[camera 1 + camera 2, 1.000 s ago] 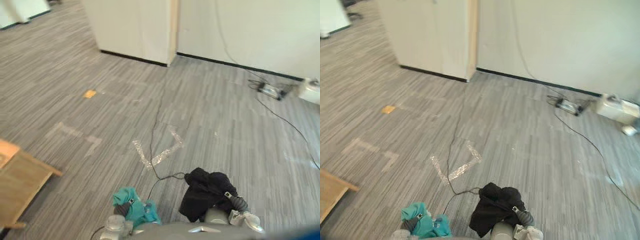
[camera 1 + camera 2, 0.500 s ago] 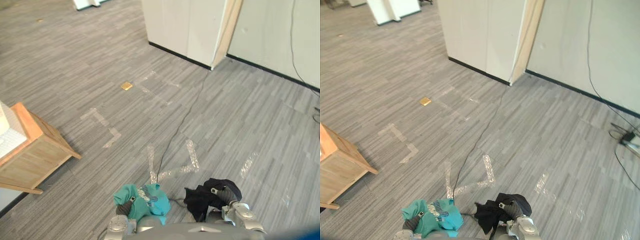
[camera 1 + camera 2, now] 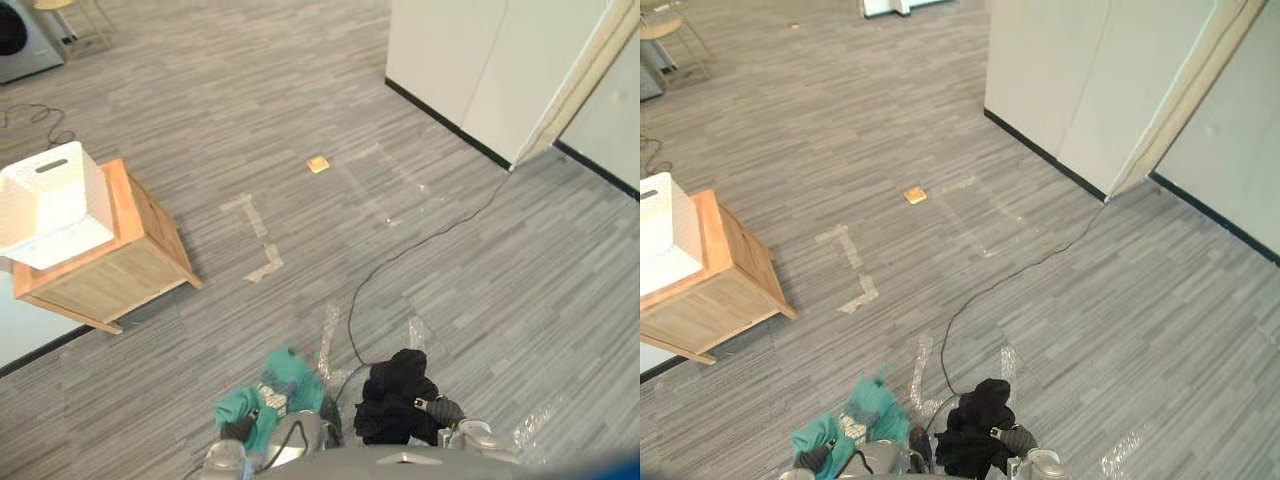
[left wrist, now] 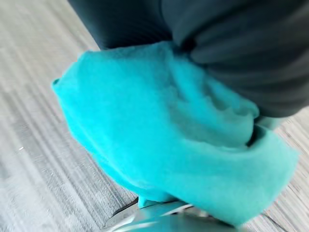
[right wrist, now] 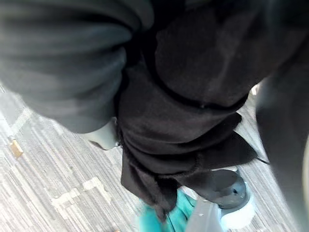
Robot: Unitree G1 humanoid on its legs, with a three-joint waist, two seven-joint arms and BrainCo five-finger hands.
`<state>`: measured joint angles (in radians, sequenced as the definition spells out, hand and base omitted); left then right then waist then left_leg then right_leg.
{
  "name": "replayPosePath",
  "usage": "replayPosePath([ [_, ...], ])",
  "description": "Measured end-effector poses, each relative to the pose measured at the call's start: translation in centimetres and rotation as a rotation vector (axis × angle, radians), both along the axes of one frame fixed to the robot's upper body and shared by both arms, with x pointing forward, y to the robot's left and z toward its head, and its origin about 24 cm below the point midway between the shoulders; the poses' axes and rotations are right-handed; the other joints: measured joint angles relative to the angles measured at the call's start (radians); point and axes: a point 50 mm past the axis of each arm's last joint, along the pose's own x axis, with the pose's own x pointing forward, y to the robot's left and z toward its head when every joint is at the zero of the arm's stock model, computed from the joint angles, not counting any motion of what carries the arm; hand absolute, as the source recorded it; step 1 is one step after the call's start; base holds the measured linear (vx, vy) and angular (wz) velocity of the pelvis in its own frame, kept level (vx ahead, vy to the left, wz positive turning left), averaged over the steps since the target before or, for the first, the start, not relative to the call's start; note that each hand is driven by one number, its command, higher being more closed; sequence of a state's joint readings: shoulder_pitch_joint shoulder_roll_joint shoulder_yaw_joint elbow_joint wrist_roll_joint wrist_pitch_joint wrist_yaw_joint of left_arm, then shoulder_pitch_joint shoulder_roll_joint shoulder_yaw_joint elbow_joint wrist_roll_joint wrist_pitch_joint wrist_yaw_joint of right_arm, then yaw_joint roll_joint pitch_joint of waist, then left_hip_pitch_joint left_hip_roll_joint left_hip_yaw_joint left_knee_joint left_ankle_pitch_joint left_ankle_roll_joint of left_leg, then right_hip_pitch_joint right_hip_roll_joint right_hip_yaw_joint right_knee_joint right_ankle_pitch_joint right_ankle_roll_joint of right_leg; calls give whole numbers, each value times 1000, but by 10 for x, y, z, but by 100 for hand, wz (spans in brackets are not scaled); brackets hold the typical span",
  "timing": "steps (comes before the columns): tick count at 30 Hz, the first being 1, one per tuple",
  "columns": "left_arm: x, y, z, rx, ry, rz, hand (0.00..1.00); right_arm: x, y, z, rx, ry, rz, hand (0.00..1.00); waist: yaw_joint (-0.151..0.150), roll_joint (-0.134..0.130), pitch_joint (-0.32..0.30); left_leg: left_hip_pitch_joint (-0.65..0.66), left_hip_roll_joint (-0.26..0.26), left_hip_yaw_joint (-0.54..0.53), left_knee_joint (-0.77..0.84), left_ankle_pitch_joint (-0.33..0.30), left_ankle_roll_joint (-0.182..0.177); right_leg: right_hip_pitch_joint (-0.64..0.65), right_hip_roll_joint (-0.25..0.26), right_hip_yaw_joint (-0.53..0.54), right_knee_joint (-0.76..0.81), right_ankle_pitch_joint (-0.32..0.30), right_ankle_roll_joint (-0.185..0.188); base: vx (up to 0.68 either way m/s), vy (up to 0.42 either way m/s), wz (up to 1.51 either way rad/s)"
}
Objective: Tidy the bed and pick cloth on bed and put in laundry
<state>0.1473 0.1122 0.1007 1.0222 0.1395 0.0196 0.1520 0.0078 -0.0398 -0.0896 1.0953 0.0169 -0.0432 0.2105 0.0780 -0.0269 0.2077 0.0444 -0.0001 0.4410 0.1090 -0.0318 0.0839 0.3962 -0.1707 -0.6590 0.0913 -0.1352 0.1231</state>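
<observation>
Turning reveals white basket (image 3: 55, 205) at 10 o'clock; left hand (image 3: 238, 431) carries teal cloth (image 4: 169, 135), right hand (image 3: 441, 410) black cloth (image 3: 393, 395); grips unconfirmable.

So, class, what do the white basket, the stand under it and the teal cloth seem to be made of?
The white basket: likely moulded plastic, matte, with a handle slot. The stand: pale wood, grain showing, unpainted. The teal cloth: soft fabric, perhaps fleece; fuzzy, matte, loosely folded.

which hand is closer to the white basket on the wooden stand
Left. The left hand, with the teal cloth, is on the side of the white basket; the right hand, with the black cloth, sits farther away.
</observation>
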Motion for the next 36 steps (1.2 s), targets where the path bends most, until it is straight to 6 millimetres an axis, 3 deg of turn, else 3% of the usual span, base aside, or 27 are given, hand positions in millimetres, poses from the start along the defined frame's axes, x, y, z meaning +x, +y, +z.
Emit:
replayPosePath([
  [2, -3, -2, -1, -8, 10, 22, 100, -1, -1, 0, -13, 16, -11, 100, 3, 3, -3, 9, -1, 13, -31, 3, -10, -6, 8, 14, 1, 13, 10, 39, -57, 4],
  [3, -5, -2, -2, -9, 22, 23, 100, -4, -8, -1, -31, 36, -39, 100, -6, 20, -12, 10, -7, 1, -50, -4, -17, -22, 7, 14, 42, 13, 10, 86, 18, 51],
  [4, -7, -7, -4, -21, 35, 18, 100, -15, -21, -3, -54, 66, -128, 100, -17, 42, -25, 20, -10, -46, -78, -5, -17, -69, -19, 10, 187, 9, 5, 113, 47, 67],
  [5, -7, -7, -4, -22, 35, 16, 100, -16, -25, -3, -55, 68, -175, 100, -20, 43, -26, 29, -14, -68, -88, -6, -17, -95, -39, 10, 277, 7, 1, 154, 76, 86],
  [7, -5, -5, -3, -25, 19, -1, 100, -19, -27, -4, -46, 78, -242, 100, -26, 26, -17, 66, -30, -132, -105, -29, -8, -159, -112, 40, 516, 8, -34, 147, 34, 92],
  [8, -1, 4, 0, -6, 7, -23, 100, -19, -26, -4, -35, 79, -278, 100, -33, -6, -6, 79, -48, -186, -104, -47, 5, -208, -134, 114, 643, -33, -43, 208, -21, 128],
  [9, 4, 8, 1, 5, -3, -46, 100, -18, -24, -3, -28, 73, -283, 100, -33, -23, -12, 89, -50, -236, -99, -60, 0, -259, -121, 168, 697, -89, -44, 265, -21, 127],
  [12, 11, 4, 2, -13, -20, -61, 100, -13, -30, 0, 7, 41, -365, 100, -42, -9, -10, 114, -20, -339, -103, -80, -12, -390, -60, 239, 654, -169, -58, 221, -23, 111],
  [15, 16, 1, 2, -22, -30, -72, 100, -8, -36, 2, 46, 18, -445, 100, -70, 3, -12, 122, 16, -430, -104, -102, -30, -517, -4, 320, 463, -153, -52, 241, -122, 98],
  [16, 16, 1, 2, -22, -30, -72, 100, -8, -36, 2, 46, 18, -445, 100, -70, 3, -12, 122, 16, -430, -104, -102, -30, -517, -4, 320, 463, -153, -52, 464, -254, 65],
  [17, 17, -3, 1, -35, -26, -62, 100, -5, -42, 4, 50, -1, -484, 100, -71, 26, 0, 151, 61, -459, -109, -123, -56, -571, 33, 346, 314, -80, -61, 436, -236, 40],
  [18, 16, -5, 1, -43, -26, -38, 100, -6, -45, 5, 45, 1, -483, 100, -70, 33, 0, 167, 90, -466, -107, -154, -77, -598, 52, 344, 175, 11, -57, 514, -302, 43],
  [19, 16, -4, 1, -42, -27, -28, 100, -7, -45, 4, 45, 10, -483, 100, -68, 30, 2, 178, 101, -467, -107, -170, -89, -604, 56, 345, 111, 60, -53, 462, -307, 25],
  [20, 14, -3, 1, -43, -26, 1, 100, -11, -44, 3, 49, 31, -483, 100, -66, 28, 4, 214, 118, -474, -104, -210, -105, -604, 56, 349, 47, 176, -54, 617, -401, 23],
  [21, 10, -8, -1, -52, -15, 8, 100, -18, -45, 1, 50, 55, -494, 100, -70, 39, 3, 256, 146, -467, -101, -244, -99, -600, 72, 338, 115, 209, -77, 658, -401, 16],
  [22, 11, -10, -1, -53, -19, 12, 100, -16, -49, 3, 39, 41, -494, 100, -66, 57, 6, 259, 163, -435, -51, -233, -116, -632, 77, 342, 239, 104, -93, 547, -321, 7],
  [23, 11, -10, -1, -54, -20, 16, 100, -14, -48, 3, 43, 35, -495, 100, -68, 54, 9, 257, 165, -420, -18, -223, -124, -640, 70, 342, 296, 58, -102, 410, -250, 1],
  [25, 5, -11, -2, -47, -17, 72, 100, -19, -48, 2, 39, 46, -497, 100, -73, 60, -3, 244, 182, -431, 123, -178, -137, -600, 74, 326, 364, -56, -124, 514, -317, 12],
  [27, 4, -10, -2, -42, -27, 116, 100, -20, -49, 2, 37, 52, -494, 100, -71, 67, -5, 178, 198, -441, 307, -148, -164, -552, 87, 315, 351, -84, -123, 506, -260, 18],
  [28, 0, -9, -2, -45, -40, 186, 100, -22, -52, 2, 19, 64, -470, 100, -71, 76, -4, 32, 233, -482, 647, -88, -210, -470, 127, 306, 294, -103, -129, 492, -204, 13],
  [30, -5, -11, -1, -41, -55, 221, 100, -21, -47, 1, 9, 81, -417, 100, -55, 88, -6, -107, 272, -464, 955, -102, -212, -346, 174, 304, 206, -105, -137, 567, -163, -4],
  [31, -7, -9, -1, -33, -56, 223, 100, -21, -42, -1, 2, 93, -367, 100, -39, 77, -5, -173, 272, -436, 1034, -117, -207, -272, 179, 299, 154, -108, -144, 495, -122, -4],
  [34, -2, -9, 2, -39, -92, 233, 100, -20, -37, -1, -13, 101, -300, 100, -19, 70, -5, -300, 247, -348, 996, -170, -193, -153, 179, 303, 58, -108, -145, 439, -56, -6],
  [35, -1, -9, 2, -51, -101, 255, 100, -16, -35, -2, -14, 108, -279, 100, -9, 67, -3, -335, 222, -279, 890, -204, -177, -113, 169, 316, 26, -108, -144, 529, 78, -31],
  [36, -1, -7, 2, -58, -107, 269, 100, -15, -33, -3, -19, 113, -254, 100, -5, 59, 1, -337, 167, -207, 684, -206, -151, -82, 144, 315, 16, -118, -126, 552, 112, -30],
])
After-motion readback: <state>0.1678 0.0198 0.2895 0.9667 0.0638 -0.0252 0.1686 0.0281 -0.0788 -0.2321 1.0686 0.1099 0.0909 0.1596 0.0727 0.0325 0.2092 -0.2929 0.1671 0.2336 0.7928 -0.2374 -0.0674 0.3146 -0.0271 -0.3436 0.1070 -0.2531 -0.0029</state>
